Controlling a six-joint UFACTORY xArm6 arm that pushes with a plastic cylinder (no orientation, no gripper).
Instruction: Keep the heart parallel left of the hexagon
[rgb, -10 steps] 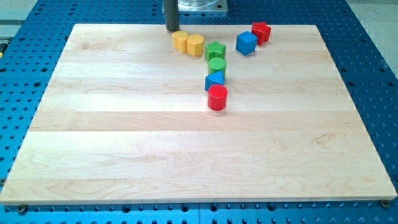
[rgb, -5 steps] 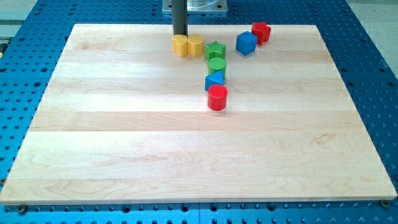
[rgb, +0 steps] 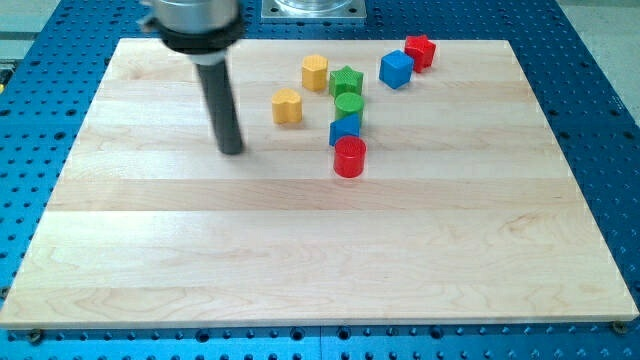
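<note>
My tip (rgb: 232, 150) rests on the wooden tabletop (rgb: 300, 250) toward the view's upper left, apart from every block; I have no hand to open or close — only the dark rod, so there is nothing clamped. The yellow heart (rgb: 287, 105) lies to the view's right of my tip, clear of it; it is a small, warm-yellow piece with a notched top and smooth sides, sitting flat. The yellow hexagon (rgb: 315, 72) stands up and to the view's right of the heart, near it but not touching — so the heart sits lower in the view than the hexagon, not level with it. Just right of the hexagon is the green star (rgb: 346, 81), with the green cylinder (rgb: 348, 104) below it, then the blue triangle (rgb: 345, 127), then the red cylinder (rgb: 349, 157), the four forming a close column down the view; whether they touch I cannot tell. Farther right near the view's top sit the blue cube (rgb: 396, 69) and, just beyond it, the red star (rgb: 420, 51).
</note>
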